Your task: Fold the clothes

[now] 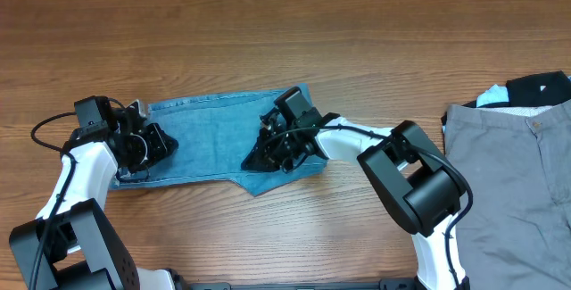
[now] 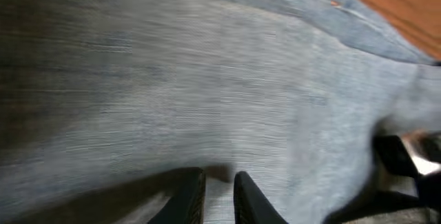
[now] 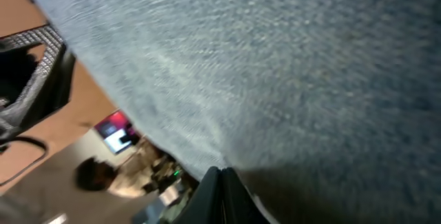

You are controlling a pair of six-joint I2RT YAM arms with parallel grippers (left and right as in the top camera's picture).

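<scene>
One jeans [image 1: 214, 134] — left gripper [image 2: 219, 186], right gripper [image 3: 222, 182], both on it

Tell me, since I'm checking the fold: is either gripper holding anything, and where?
Right gripper, shut, seems to pinch the jeans on their right half. Left gripper sits nearly closed on the left end; grip cannot be told.

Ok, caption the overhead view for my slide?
Left end effector and right end effector on folded jeans, wooden table; grey trousers at right.
</scene>
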